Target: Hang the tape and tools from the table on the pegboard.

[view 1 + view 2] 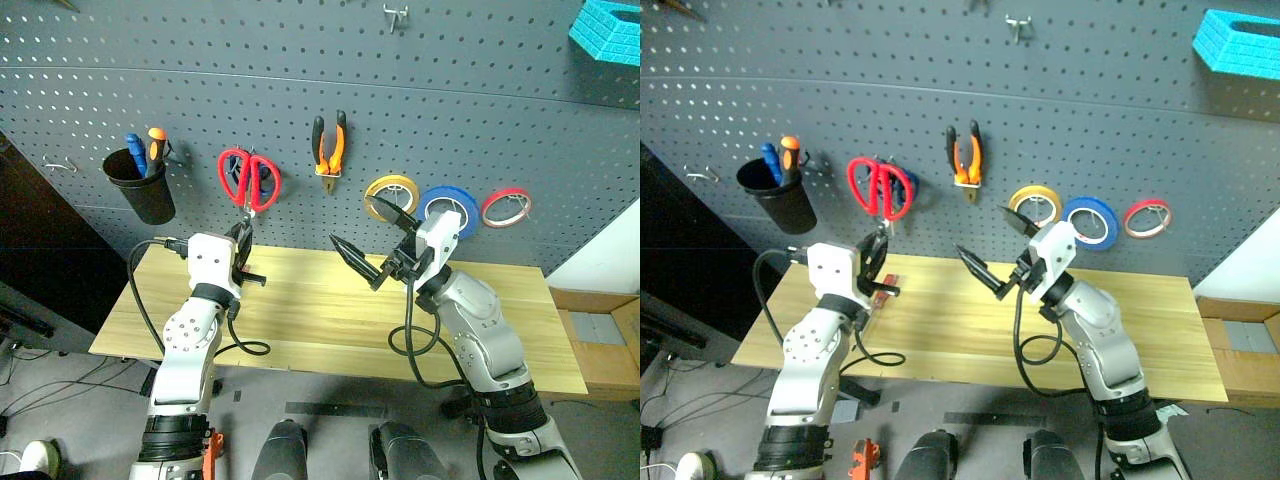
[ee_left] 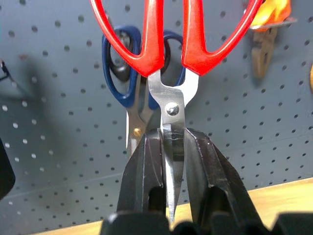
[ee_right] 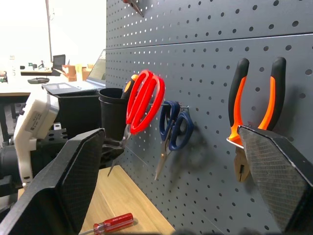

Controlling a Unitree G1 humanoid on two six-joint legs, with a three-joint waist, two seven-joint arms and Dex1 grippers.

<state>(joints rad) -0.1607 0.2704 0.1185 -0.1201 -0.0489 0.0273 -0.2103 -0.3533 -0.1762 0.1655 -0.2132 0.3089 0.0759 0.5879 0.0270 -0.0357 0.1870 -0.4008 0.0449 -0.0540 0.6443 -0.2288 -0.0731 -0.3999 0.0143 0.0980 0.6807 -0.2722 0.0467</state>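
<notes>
1. Clearly, the left gripper (image 2: 171, 161) is clamped on the blades of the red scissors (image 1: 249, 178), its fingers (image 2: 144, 171) pinching just below the pivot; the handles point up toward the pegboard (image 1: 300, 90).
2. Their long axis runs near upright, loops leading. From the right wrist view the loops stand just in front of the blue scissors (image 3: 173, 125), which hang on a hook; whether the red loops are on that hook yet I cannot tell.
3. The right gripper (image 1: 375, 250) is spread wide and holds nothing, hovering above the table (image 1: 330, 320) between pliers (image 1: 330, 145) and tape (image 1: 448, 212).
4. Pliers and tape hang on the board already, the tape between a yellow roll (image 1: 391, 193) and a red roll (image 1: 507, 207).
5. The red screwdriver (image 3: 108, 225) lies flat on the table close to the board, under the left arm; I judge the free right gripper likelier to fetch it, though it lies nearer the left.
</notes>
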